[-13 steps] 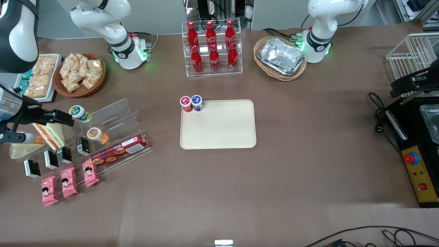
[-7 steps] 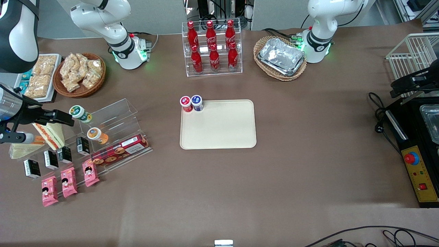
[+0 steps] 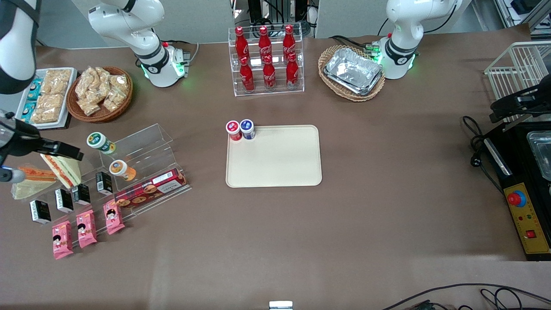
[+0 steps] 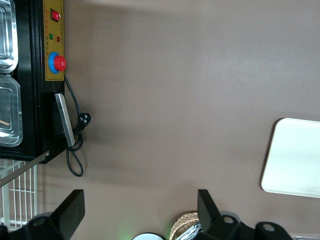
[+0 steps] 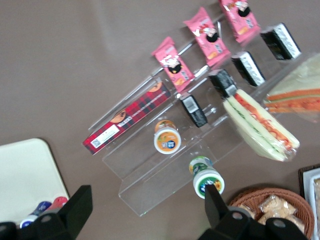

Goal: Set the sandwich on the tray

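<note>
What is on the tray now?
On the tray stand only two small bottles, one red-capped and one blue-capped, in one corner; the rest is bare. Two sandwiches lie on the clear display stand toward the working arm's end, with the gripper above them.

Three cameras: one high overview, two riding on the wrists.

The front view looks steeply down over the whole brown surface [image 3: 387,215]. The right wrist view looks down from above the claw [image 5: 145,212], closer in, over the clear display stand [image 5: 200,150]. All three views share the cream tray [image 3: 273,156], a corner of it in each wrist view.
</note>
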Available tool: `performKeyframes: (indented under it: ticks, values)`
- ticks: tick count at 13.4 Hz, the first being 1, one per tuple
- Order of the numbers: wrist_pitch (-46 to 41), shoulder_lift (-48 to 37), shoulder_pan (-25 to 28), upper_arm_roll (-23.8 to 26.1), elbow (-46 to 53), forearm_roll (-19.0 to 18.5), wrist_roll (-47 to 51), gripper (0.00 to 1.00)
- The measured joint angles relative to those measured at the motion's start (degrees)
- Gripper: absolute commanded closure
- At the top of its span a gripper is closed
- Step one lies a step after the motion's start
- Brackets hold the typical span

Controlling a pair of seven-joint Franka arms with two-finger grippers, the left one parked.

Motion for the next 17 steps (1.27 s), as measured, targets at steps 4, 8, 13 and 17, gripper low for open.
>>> performKeyframes:
  ticks: [4,8,13,17]
  values:
    - [0.0,-0.2,-5.0,-0.3,0.1,0.0,7.2,0.0]
    - [2.9,-0.1,-8.8,-0.3,0.1,0.0,14.7,0.0]
    - [6.5,1.4,-14.6,-0.5,0.0,-1.0,21.1,0.0]
    - [10.9,5.2,-19.0,-0.6,-0.1,-2.0,21.3,0.0]
